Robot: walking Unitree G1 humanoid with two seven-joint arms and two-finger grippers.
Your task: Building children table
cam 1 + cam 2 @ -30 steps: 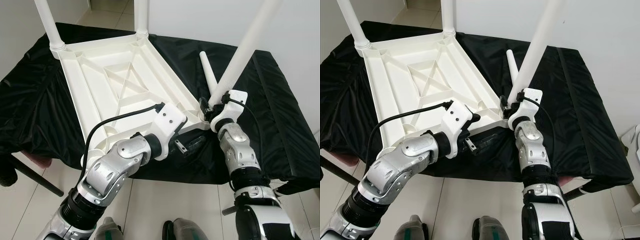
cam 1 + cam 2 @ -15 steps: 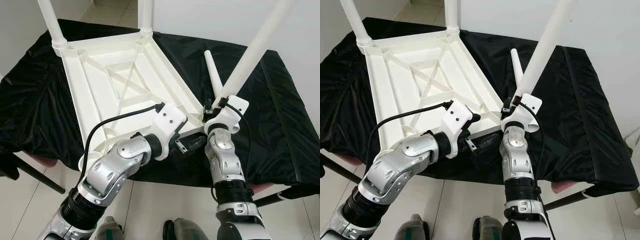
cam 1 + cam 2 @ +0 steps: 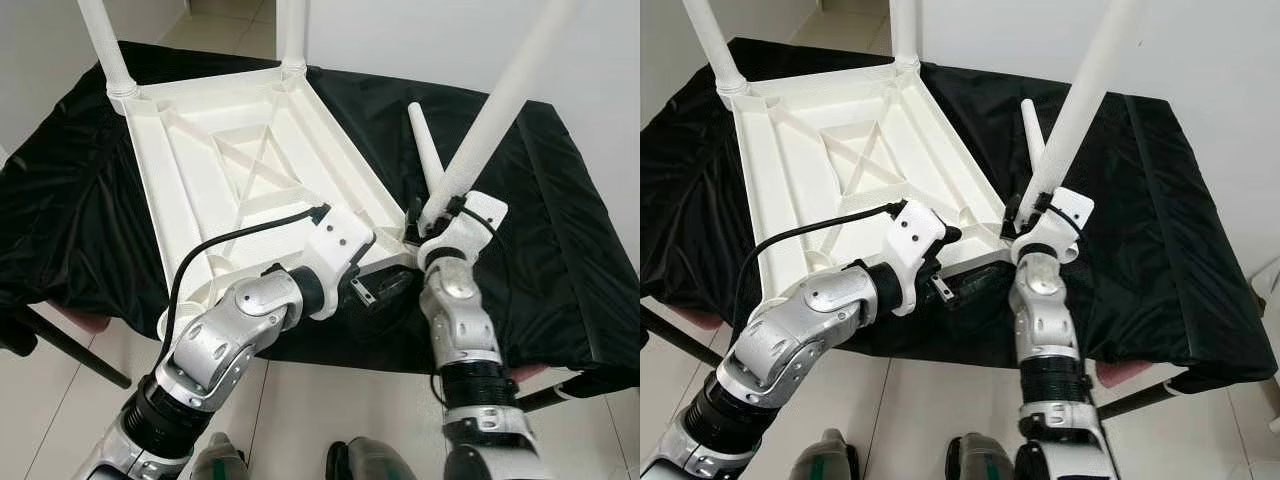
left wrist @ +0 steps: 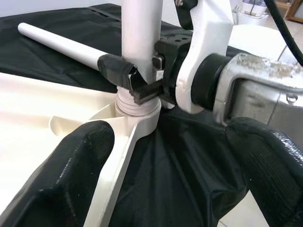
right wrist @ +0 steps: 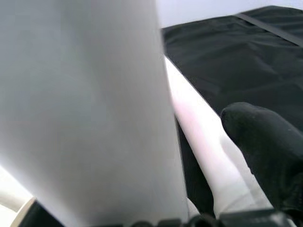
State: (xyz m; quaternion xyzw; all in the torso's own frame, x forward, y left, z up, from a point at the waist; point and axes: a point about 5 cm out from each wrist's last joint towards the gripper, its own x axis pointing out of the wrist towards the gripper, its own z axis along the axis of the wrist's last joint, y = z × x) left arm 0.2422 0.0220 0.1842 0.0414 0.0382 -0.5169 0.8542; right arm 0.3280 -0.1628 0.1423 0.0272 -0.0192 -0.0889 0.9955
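- The white plastic children table top (image 3: 240, 170) lies upside down on a black cloth (image 3: 70, 200), so its moulded underside with raised ribs and a crossed brace in the middle faces up.
- Two round white legs are already standing in the far corner sockets, the far left leg (image 3: 105, 45) and the far right leg (image 3: 291, 30); their upper ends are cut off by the picture edge.
- A third leg (image 3: 490, 120), a smooth and slightly tapered tube, stands tilted in the near right corner socket (image 4: 138, 105), where a ribbed thread shows at its foot.
- The right gripper (image 4: 137, 78) is open around this third leg just above the socket, one black finger on each side of the tube.
- A fourth loose leg (image 3: 425, 145) lies flat on the cloth just beside the table top's right edge, behind the third leg.
- The left gripper (image 3: 375, 290) hovers at the near edge of the table top, near the same corner; in the left wrist view its two thick, matte, rubber-like fingers (image 4: 71, 175) stand wide apart, and one of them hovers above the white rim.
- In the right wrist view the tube is very near and blurred, and the loose leg, a black finger and the black cloth can also be made out.
- The cloth is shiny and wrinkled and hangs over the edges of the stand under it; a dark leg of that stand (image 3: 65, 350) shows at the near left.
- The floor (image 3: 330, 410) is of pale tiles, and a plain white wall (image 3: 400, 35) is behind.
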